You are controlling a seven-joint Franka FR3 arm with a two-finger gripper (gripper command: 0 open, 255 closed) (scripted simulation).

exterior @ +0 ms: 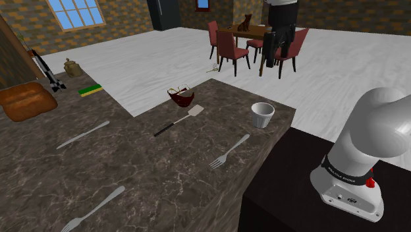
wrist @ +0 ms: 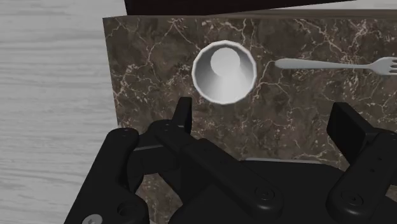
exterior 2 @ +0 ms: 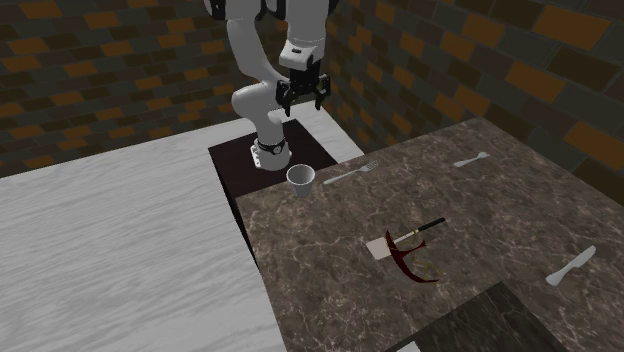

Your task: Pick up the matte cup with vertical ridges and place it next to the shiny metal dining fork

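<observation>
One-cup entry. Noted white cup (exterior: 262, 115) upright near table (exterior: 164, 173) corner, just beside handle end of dining fork (exterior: 230, 151). Found hand (exterior 2: 303, 95) empty, fingers (wrist: 183, 116) spread wide, high above table; located cup almost straight below, slightly ahead of fingertips.

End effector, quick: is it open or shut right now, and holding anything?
End effector: open, holding nothing. The cup stands free on the counter.
</observation>
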